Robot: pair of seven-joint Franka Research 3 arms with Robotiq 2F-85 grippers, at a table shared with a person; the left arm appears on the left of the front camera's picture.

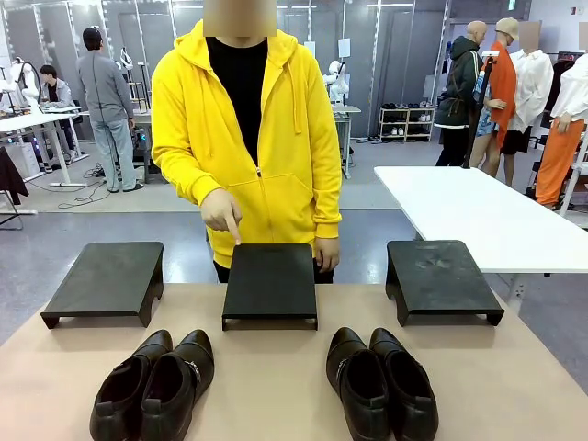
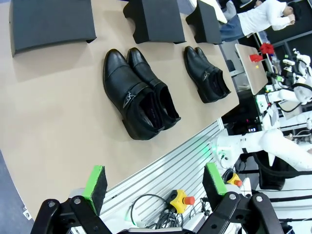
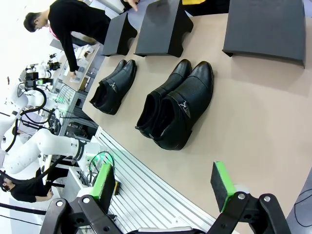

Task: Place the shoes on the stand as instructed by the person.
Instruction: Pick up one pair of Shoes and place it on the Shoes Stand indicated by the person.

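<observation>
Two pairs of glossy black shoes sit side by side on the tan table: the left pair (image 1: 154, 386) (image 2: 139, 92) (image 3: 112, 86) and the right pair (image 1: 381, 384) (image 3: 178, 105) (image 2: 205, 73). Beyond them stand three black stands: left (image 1: 106, 280), middle (image 1: 270, 283), right (image 1: 441, 278). The person in a yellow hoodie (image 1: 248, 138) points a finger (image 1: 233, 231) down at the middle stand's far edge. My left gripper (image 2: 156, 187) hangs open above the table's near edge, well short of the left pair. My right gripper (image 3: 165, 187) is open too, above the near edge by the right pair.
A white table (image 1: 478, 216) stands behind on the right. Metal rails and cables (image 2: 165, 185) run along the robot's side of the table. Other people stand far off in the room.
</observation>
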